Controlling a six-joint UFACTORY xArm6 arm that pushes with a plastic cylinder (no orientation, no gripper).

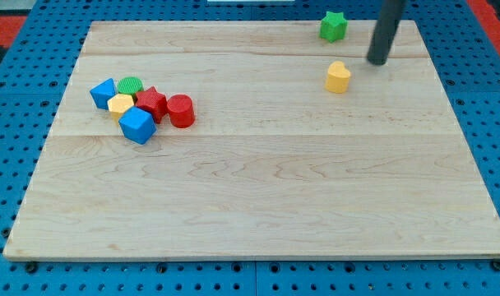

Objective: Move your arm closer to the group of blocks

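A group of blocks sits at the view's left on the wooden board [258, 189]: a blue triangular block [103, 93], a green round block [131, 85], a yellow block [120, 104], a red star [150, 103], a red cylinder [181, 111] and a blue cube [137, 125], all touching or nearly so. My tip [377, 61] is at the view's top right, far from that group. It stands just up and right of a yellow heart-like block [338, 77] and down and right of a green star [333, 26].
The board lies on a blue pegboard surface [11, 123]. Red matting shows at the view's top corners [20, 20].
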